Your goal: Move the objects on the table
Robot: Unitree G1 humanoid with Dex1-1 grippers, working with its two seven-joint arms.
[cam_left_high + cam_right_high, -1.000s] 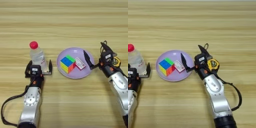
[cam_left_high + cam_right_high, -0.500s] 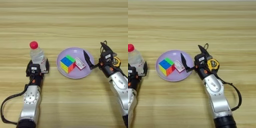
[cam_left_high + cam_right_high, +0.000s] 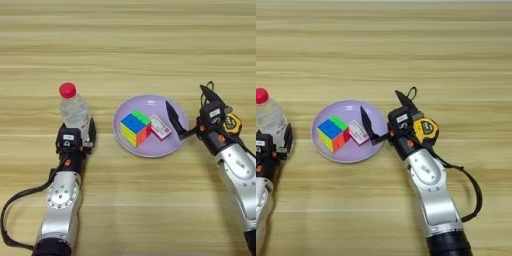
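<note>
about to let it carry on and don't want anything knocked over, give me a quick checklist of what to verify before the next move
1. Bottle upright with its red cap on: ok.
2. Left pincer closed around the bottle's base: ok, the fingers hug both sides. How firm the grip is: cannot tell.
3. Puzzle cube and the small red-and-white box lying fully inside the lilac plate: ok.
4. Right pincer open: ok. One finger reaches over the plate's rim near the box, so clearance there: not ok.
5. Tape measure free on the table: cannot tell, it sits tight against the right pincer.
</note>
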